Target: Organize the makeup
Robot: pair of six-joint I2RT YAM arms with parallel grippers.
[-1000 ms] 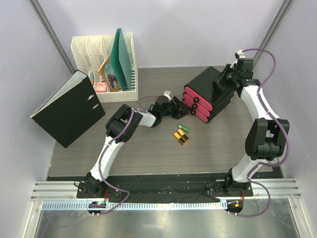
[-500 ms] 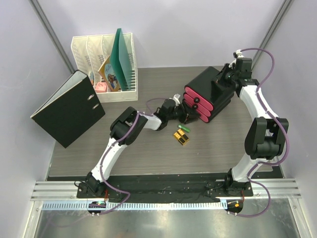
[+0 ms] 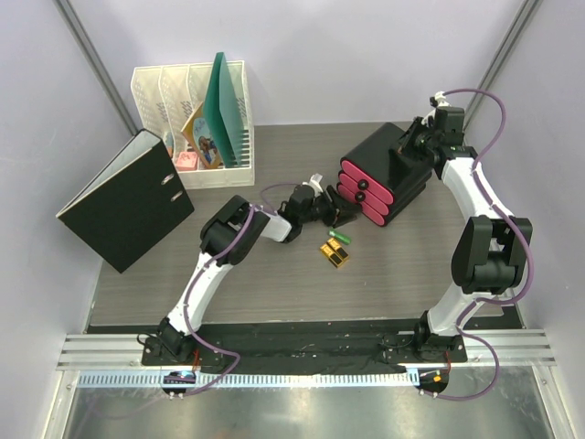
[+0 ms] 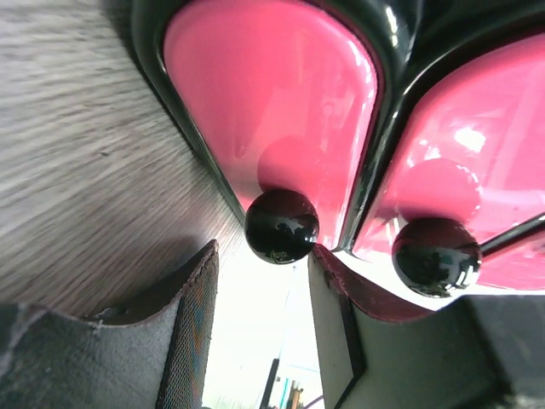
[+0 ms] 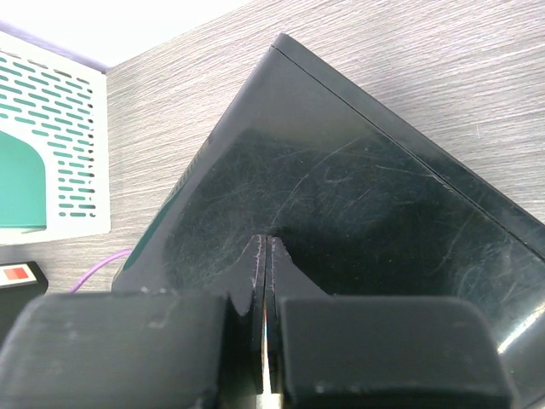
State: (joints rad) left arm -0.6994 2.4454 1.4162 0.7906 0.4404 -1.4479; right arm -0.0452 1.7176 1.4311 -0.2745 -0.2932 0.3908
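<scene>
The black box (image 3: pixel 395 160) with pink drawers stands at the back right. In the left wrist view my left gripper (image 4: pixel 262 253) is open, with the black knob (image 4: pixel 282 226) of a pink drawer (image 4: pixel 272 94) right at its fingertips; the pads do not touch it. From above, the left gripper (image 3: pixel 334 212) is at the drawer fronts. My right gripper (image 5: pixel 266 243) is shut and empty, its tips pressed on the box top (image 5: pixel 358 196). A small green tube (image 3: pixel 340 237) and gold-and-black cases (image 3: pixel 335 253) lie on the table just in front of the box. The jars, the bottle and the orange tube are out of view.
A white file rack (image 3: pixel 192 123) with a green folder stands at the back left. A black binder (image 3: pixel 123 201) lies at the left. A second drawer knob (image 4: pixel 434 256) is right of my left gripper's right finger.
My left gripper has stayed at the box's drawer fronts. The right gripper and the box have stayed put.
</scene>
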